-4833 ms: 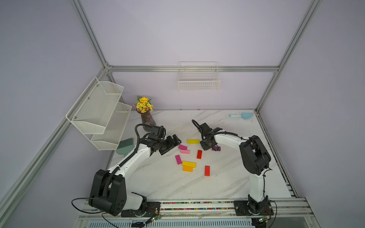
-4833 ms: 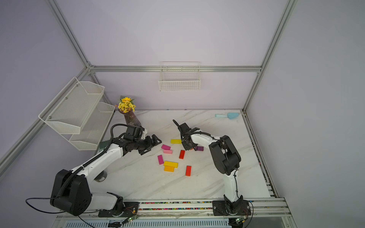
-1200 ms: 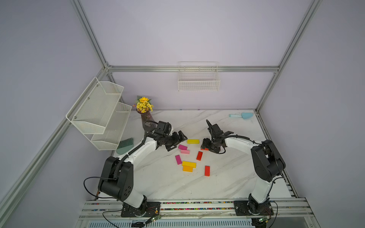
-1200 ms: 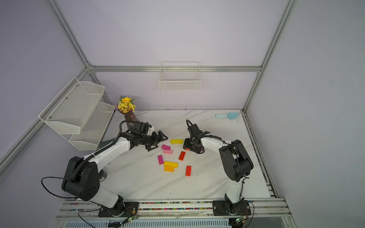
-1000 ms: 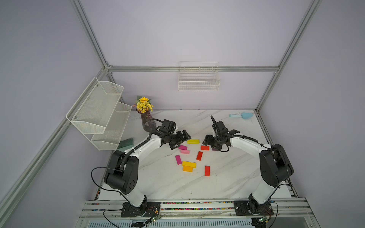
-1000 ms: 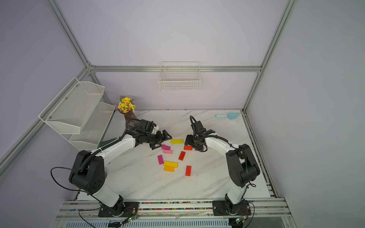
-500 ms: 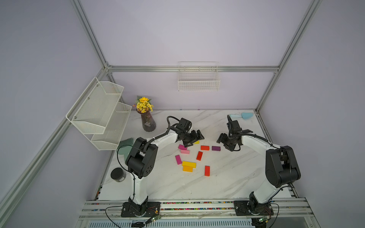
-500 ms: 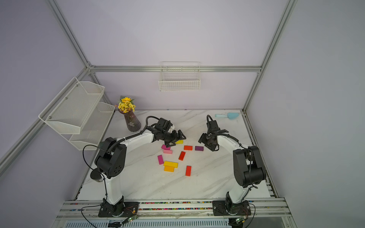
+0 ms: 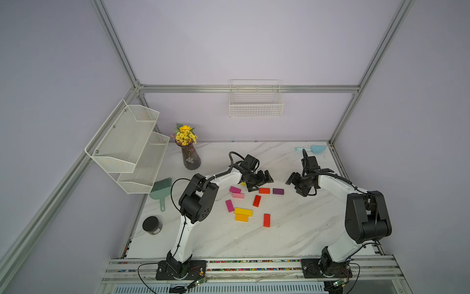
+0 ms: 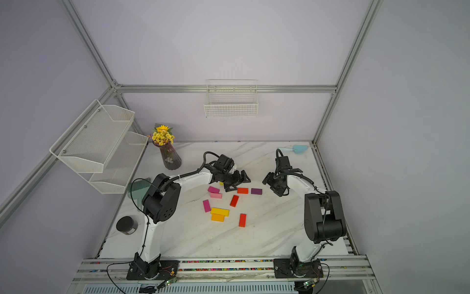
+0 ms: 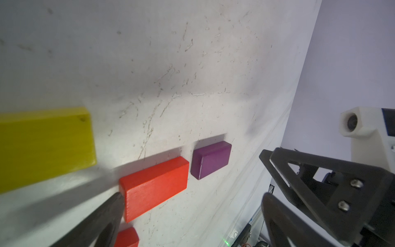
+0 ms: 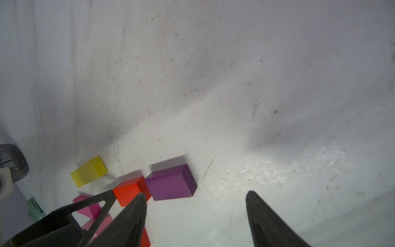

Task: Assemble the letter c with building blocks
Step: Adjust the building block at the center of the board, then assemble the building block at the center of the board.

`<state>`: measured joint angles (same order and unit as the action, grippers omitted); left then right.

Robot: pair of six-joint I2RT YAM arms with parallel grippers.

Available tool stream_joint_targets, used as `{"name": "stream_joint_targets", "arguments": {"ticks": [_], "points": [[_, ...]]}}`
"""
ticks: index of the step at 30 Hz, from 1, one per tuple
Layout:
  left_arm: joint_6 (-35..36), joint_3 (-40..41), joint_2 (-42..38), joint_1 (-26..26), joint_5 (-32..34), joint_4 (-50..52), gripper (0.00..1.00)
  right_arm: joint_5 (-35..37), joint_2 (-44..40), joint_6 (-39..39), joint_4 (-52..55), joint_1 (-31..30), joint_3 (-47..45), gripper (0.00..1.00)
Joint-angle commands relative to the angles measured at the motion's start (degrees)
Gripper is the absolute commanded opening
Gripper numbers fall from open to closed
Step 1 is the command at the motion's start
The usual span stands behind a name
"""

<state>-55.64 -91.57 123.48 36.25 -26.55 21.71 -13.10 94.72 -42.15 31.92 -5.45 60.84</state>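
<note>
Left gripper: your left gripper (image 9: 262, 183) hangs low at the centre of both top views, jaws spread wide with nothing between them.
Left finger: in the left wrist view one dark finger (image 11: 102, 220) ends just beside a corner of the orange-red block (image 11: 154, 186); you cannot tell whether they touch.
Right gripper: your right gripper (image 9: 296, 187) sits right of centre, jaws apart and empty, near the dark purple block (image 9: 278, 191) but clear of it.
Row: the orange-red and dark purple blocks lie flat, end to end, with a narrow gap.
Far yellow block: the far yellow block (image 11: 44, 147) lies flat just beside the row, mostly hidden under the left gripper in both top views.
Remaining blocks: below centre you see a magenta block (image 9: 235, 189) beside a light pink block (image 9: 238, 195), a tilted red block (image 9: 256, 200), a second magenta block (image 9: 229, 205), a long yellow block (image 9: 243, 211) touching an orange block (image 9: 241, 218), and a lower red block (image 9: 266, 220).
Surface: everything rests on the marble table (image 9: 292, 229).
</note>
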Motion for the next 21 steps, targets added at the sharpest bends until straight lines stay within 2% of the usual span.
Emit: {"name": "stream_joint_targets", "arguments": {"ticks": [1,21], "points": [[-1.7,-1.9,0.1,0.4,0.5,-1.4,1.0,-1.1,-1.8,0.6,1.6,0.9,0.0,0.75],[-3.4,-2.6,0.9,1.8,1.8,-2.2,1.0,-3.7,-2.1,3.0,2.5,3.0,-0.2,0.75]]}}
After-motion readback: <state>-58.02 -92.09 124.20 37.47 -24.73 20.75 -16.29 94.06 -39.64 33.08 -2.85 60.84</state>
